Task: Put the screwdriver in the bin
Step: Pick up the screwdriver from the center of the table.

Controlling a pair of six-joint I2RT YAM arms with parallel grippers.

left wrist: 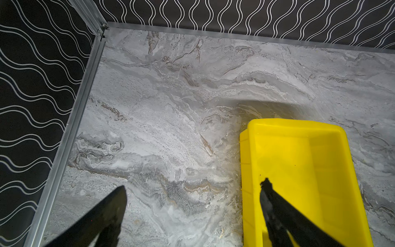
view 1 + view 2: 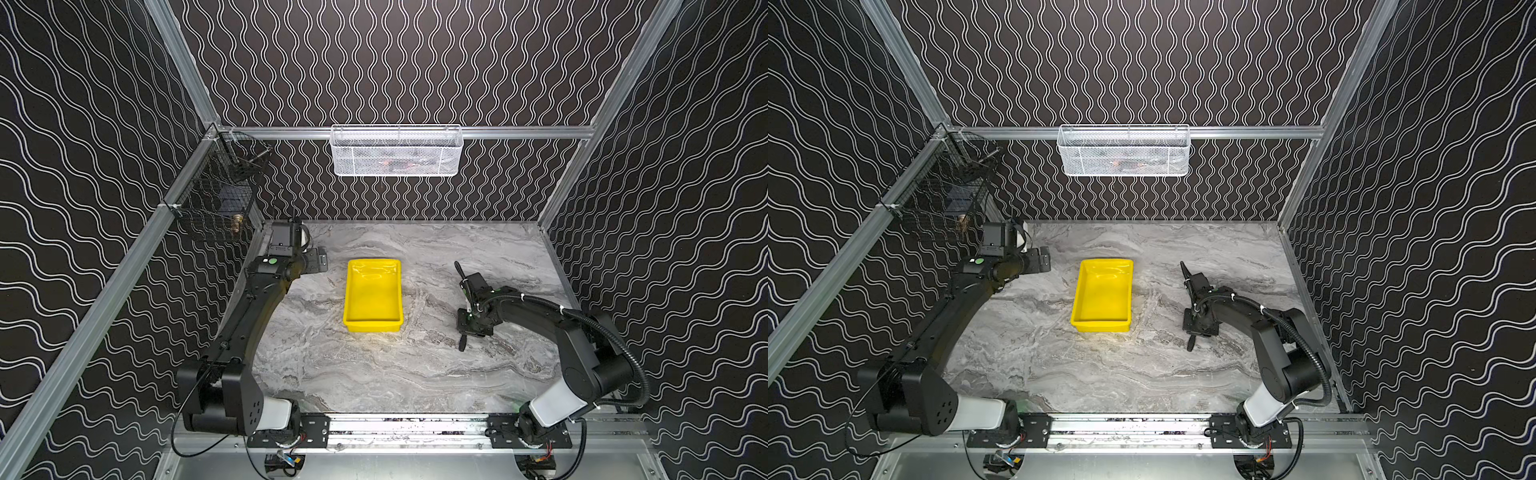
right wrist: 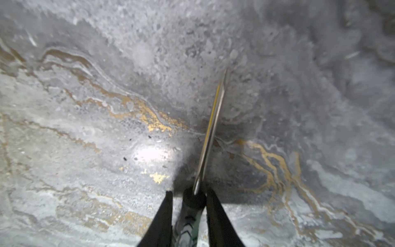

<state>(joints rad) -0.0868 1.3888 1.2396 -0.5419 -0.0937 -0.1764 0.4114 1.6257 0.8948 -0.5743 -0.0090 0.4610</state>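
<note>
Black walls covered in white wavy lines enclose a grey marbled desk (image 2: 374,374), with a white mesh basket (image 2: 395,160) hanging on the back wall and a black wire basket (image 2: 216,199) fixed at the far left corner. Near the middle of the desk sits the yellow bin (image 2: 372,327), its long sides running front to back. The screwdriver (image 3: 210,132) is outside the bin, on the part of the desk to the bin's right where the right arm (image 2: 536,309) reaches in low. In the right wrist view the right claw (image 3: 188,192) straddles the black handle. The handle runs back between the two fingers, and the thin metal shaft sticks straight out beyond the fingertips, just above the marbled surface, with a dark shadow beneath it. One finger lies against the handle, while a thin strip of desk shows between the handle and the other finger. The claw is therefore narrowed around the tool but not clamped on it. Whether the shaft touches the desk cannot be told. In both top views the right claw is well apart from the bin, with bare desk between them. The left claw (image 1: 193,186) hangs near the bin's far left corner with its fingers spread wide and nothing between them. In the left wrist view one of its fingers (image 1: 277,205) shows over the bin's yellow inside.
</note>
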